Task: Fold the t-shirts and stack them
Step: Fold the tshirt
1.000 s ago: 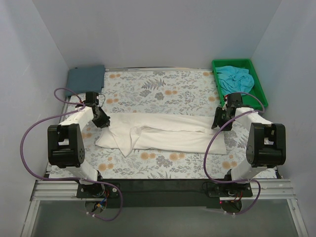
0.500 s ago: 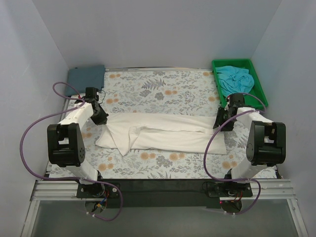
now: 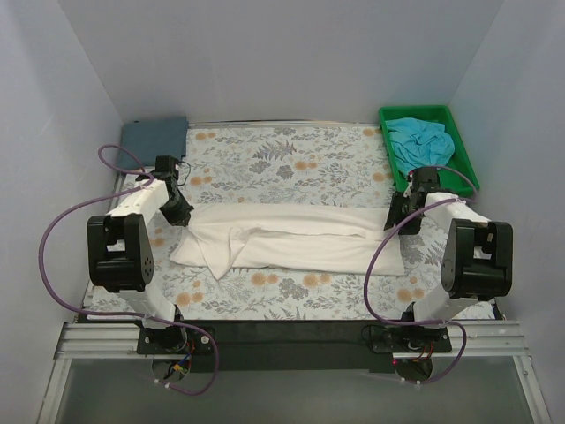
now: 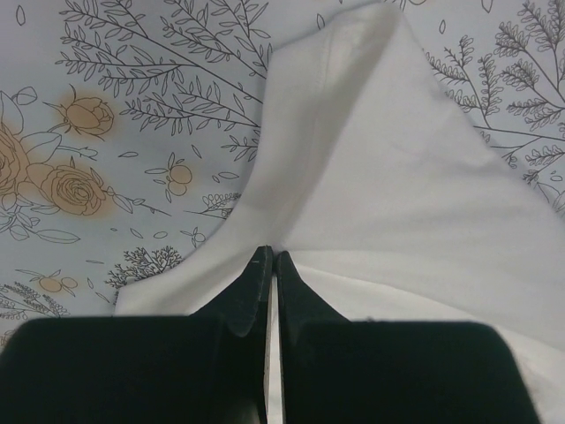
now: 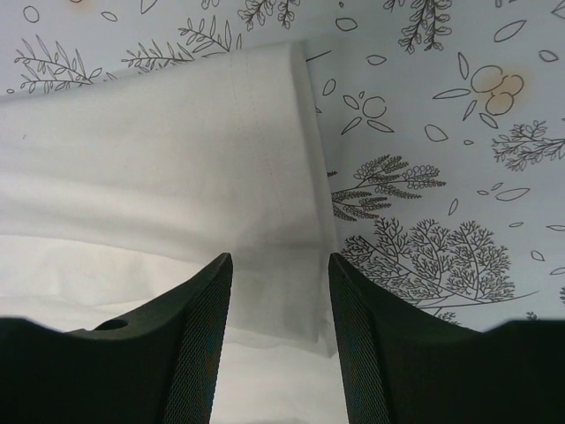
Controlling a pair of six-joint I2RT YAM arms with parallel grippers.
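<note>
The cream-white t-shirt (image 3: 300, 240) lies as a long folded band across the middle of the table; its black graphic is hidden. My left gripper (image 3: 182, 215) is at the shirt's far left corner, shut on a thin fold of white cloth (image 4: 388, 177), as the left wrist view (image 4: 272, 256) shows. My right gripper (image 3: 395, 219) is open just above the shirt's right end (image 5: 159, 159), its jaws straddling the hem in the right wrist view (image 5: 278, 261). The slate blue-grey shirt (image 3: 154, 141) lies folded at the back left. The turquoise shirt (image 3: 419, 141) lies crumpled in the green bin.
The green bin (image 3: 463, 155) stands at the back right, just behind my right arm. The floral table cover (image 3: 291, 159) spans the table. White walls close in the back and both sides.
Both arms have barely moved. The left gripper stays closed on the shirt's corner; the shirt has barely moved.
</note>
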